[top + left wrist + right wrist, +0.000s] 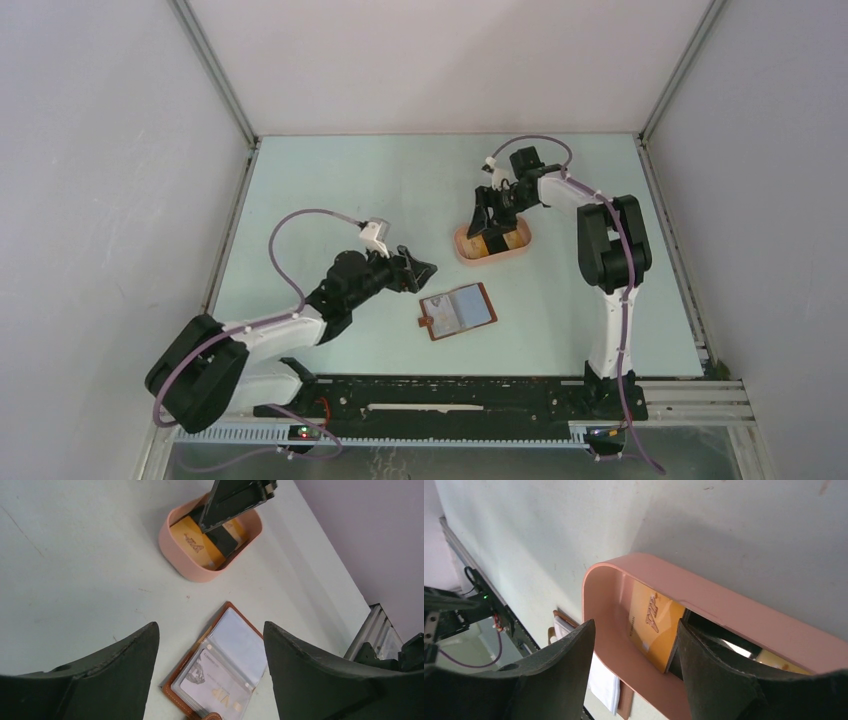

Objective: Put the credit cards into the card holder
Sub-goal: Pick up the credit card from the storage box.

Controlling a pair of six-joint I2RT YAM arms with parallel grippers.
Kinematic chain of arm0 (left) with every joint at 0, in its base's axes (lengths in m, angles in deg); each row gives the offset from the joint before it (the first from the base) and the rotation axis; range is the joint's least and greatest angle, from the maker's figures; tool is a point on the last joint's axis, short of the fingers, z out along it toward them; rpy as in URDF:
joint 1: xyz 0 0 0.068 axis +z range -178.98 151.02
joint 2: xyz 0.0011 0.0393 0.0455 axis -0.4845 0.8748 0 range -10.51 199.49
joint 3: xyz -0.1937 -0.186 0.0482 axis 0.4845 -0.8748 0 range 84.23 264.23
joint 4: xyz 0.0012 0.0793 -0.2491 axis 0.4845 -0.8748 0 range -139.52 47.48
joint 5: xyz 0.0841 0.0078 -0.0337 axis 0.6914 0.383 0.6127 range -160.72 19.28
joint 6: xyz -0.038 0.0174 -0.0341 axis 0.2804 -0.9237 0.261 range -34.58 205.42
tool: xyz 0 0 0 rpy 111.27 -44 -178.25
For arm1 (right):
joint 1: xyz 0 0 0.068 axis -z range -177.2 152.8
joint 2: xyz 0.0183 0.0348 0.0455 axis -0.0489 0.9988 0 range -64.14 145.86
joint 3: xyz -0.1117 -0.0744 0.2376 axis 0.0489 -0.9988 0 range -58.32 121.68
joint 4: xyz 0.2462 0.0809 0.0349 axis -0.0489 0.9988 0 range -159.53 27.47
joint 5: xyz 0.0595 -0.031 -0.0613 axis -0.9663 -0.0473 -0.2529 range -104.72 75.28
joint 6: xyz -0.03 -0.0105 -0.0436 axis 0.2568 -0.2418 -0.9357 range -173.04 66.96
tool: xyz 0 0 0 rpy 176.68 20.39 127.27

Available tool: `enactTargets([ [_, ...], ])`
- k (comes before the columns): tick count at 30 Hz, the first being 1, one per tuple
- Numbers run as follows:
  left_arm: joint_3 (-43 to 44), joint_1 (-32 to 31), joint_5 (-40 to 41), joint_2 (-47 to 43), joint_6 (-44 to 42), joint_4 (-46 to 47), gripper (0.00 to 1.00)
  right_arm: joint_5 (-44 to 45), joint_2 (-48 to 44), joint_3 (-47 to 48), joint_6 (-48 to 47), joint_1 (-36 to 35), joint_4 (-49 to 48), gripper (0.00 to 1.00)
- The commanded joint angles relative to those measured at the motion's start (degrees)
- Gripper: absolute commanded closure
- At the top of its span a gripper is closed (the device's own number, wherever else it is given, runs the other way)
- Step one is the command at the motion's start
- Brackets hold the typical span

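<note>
- Cards [190, 539] lie in pink tray [176, 555], just right of centre.
- Holder [458, 311] lies open on counter [340, 190], nearer.
- Left pincer [427, 271] hovers released, just left of holder.
- Right pincer [492, 228], part shut, dips into tray.

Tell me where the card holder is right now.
In the top view the card holder lies open on the table, just on the near side of the pink tray and right of the left gripper.
</note>
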Motion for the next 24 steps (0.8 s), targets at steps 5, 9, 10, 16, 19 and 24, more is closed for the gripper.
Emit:
enactTargets([
  [5, 4.84, 0.88, -2.49, 11.88, 2.73, 3.17, 0.35, -7.23, 2.26, 0.64, 0.73, -0.77, 0.32, 0.31],
  [9, 10.15, 1.77, -4.83, 20.64, 4.73, 3.37, 0.44, -7.9, 2.19, 0.48, 1.31, -0.7, 0.17, 0.31],
  [10, 11.16, 1.96, -5.04, 22.4, 5.41, 3.38, 0.46, -8.24, 2.15, 0.42, 1.56, -0.63, 0.03, 0.31],
  [16, 16.22, 2.46, -5.38, 29.91, 7.9, 1.71, 0.51, -11.48, 2.39, 0.04, 3.14, -0.33, -0.75, 0.31],
  [19, 17.99, 2.46, -5.09, 31.72, 8.02, -0.94, 0.52, -13.99, 2.39, -0.15, 4.24, -0.41, -1.33, 0.31],
  [24, 19.12, 2.46, -5.12, 33.18, 7.98, -2.07, 0.53, -14.31, 1.43, -0.17, 4.38, -0.61, -1.55, 0.32],
])
